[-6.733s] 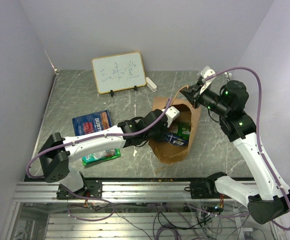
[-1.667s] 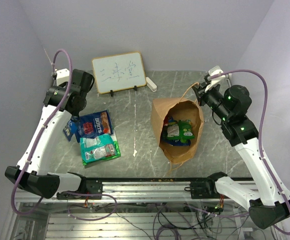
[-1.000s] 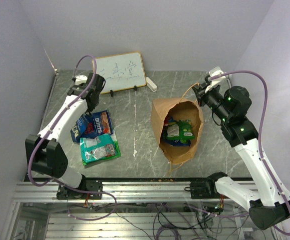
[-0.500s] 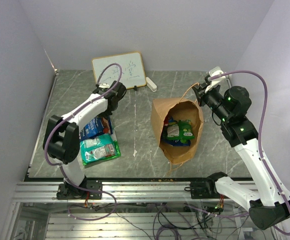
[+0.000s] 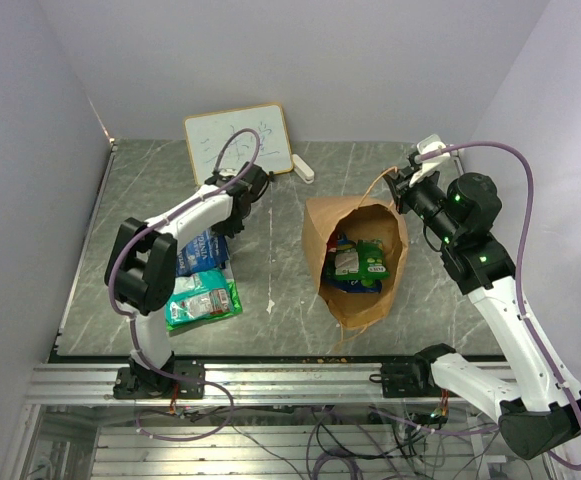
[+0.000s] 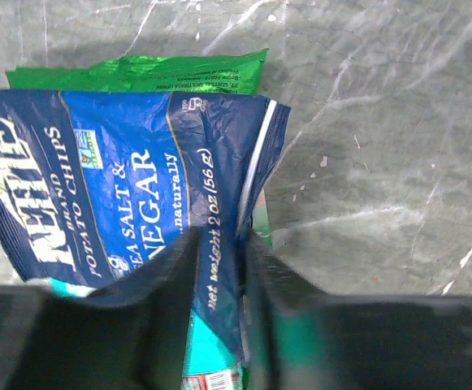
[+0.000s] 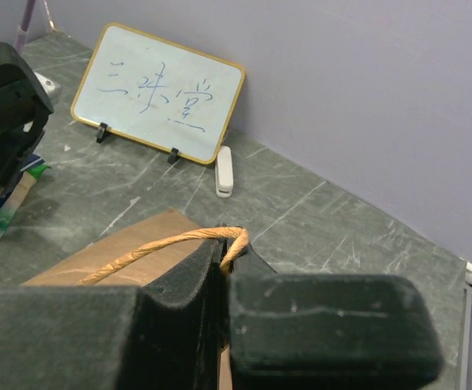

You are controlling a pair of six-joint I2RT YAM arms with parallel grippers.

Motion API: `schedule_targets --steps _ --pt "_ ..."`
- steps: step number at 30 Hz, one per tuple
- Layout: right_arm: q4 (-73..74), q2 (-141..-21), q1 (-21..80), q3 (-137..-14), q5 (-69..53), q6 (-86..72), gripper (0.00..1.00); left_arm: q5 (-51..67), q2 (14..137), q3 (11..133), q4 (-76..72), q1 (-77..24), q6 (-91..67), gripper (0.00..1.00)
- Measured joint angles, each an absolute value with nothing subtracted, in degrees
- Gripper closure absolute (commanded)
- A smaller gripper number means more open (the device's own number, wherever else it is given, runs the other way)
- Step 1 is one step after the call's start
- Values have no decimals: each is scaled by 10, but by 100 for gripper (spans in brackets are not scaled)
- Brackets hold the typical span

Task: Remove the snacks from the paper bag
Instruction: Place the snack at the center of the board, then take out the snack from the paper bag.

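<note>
The brown paper bag (image 5: 355,262) lies open in the table's middle-right, with green (image 5: 372,257), white-green (image 5: 347,263) and blue packets inside. My right gripper (image 5: 403,186) is shut on the bag's twisted handle (image 7: 171,243) and holds it up. My left gripper (image 5: 228,226) is opening at the edge of a blue chip packet (image 6: 114,175), which hangs over the packets lying left of the bag. A green-teal packet (image 5: 202,299) lies on the table under it and also shows in the left wrist view (image 6: 146,73).
A white framed board (image 5: 238,143) with writing stands at the back, with a small white eraser (image 5: 305,169) beside it. The left arm (image 7: 4,106) shows at the left edge of the right wrist view. Purple walls close in the table on three sides.
My left arm has swung from the far left toward the middle, carrying the blue packet over the packets on the table. The right gripper and the bag have not moved.
</note>
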State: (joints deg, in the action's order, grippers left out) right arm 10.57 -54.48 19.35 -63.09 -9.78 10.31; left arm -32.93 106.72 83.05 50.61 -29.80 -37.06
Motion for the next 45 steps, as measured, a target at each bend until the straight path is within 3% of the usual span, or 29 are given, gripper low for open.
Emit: schedule_targets --steps 3,6,16,22,25,32,34,45 --pt "105 -545 194 -631 -102 103 100 -315 1047 820 501 -298 -365 25" --pt "106 -545 194 -631 -109 103 100 -297 1004 811 503 -298 -362 15" --pt "118 -557 194 -631 -162 104 100 -163 786 790 461 -311 -361 15" --pt "126 -563 194 -631 -208 103 100 -109 698 738 396 -417 -381 19" --pt "130 -568 194 -633 -225 100 100 -110 679 718 365 -490 -380 15" --pt "133 -592 194 -655 -262 90 100 -160 681 714 319 -683 -321 15" --pt "136 -602 194 -666 -271 88 100 -173 700 731 312 -728 -289 9" --pt "146 -619 194 -695 -291 74 100 -165 876 830 299 -762 -126 11"
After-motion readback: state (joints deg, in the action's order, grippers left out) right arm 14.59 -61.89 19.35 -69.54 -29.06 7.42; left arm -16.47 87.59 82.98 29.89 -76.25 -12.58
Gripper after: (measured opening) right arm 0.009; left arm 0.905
